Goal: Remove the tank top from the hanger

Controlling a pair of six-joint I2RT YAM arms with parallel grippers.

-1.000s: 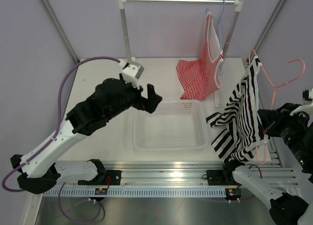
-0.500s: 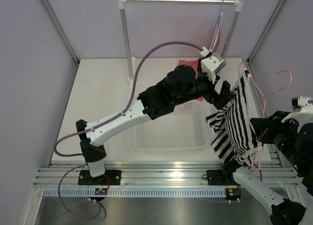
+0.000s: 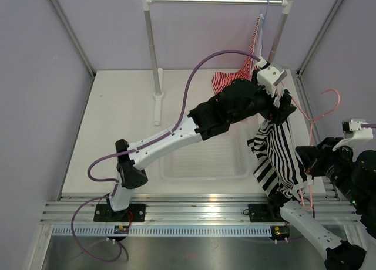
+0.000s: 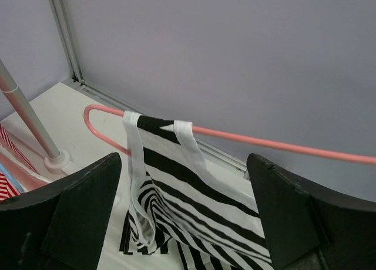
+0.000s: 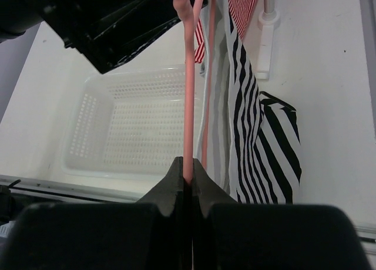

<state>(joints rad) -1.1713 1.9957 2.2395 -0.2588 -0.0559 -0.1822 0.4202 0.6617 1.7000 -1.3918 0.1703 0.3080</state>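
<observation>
Tank top in bold black and white stripes hangs from a thin pink wire hanger at the right of the overhead view, just beside the right end of a white perforated basket on the table. The right hand, low in its own wrist view, is pressed together on the hanger wire and holds it in the air. The left hand reaches in with its 2 black fingers spread wide on either side of the cloth, touching nothing that shows.

In the left wrist view, 2 white-edged straps loop over the pink wire near its rounded corner at the centre left of the frame. The step in hand looks like taking hold of the top at those straps. To do it well, the left hand should probably drop until both straps sit between its fingers, close just under the wire, then draw them round that corner instead of pulling straight down, which would likely only tug the hanger. The right hand needs a firm, steady pinch, since thin wire may twist.

The cloth looks soft and limp. It falls in loose folds, the stripes bunching toward the bottom, where a flap turns out toward the basket. At the top of the overhead view, a red-and-white striped top hangs on a metal rail.
</observation>
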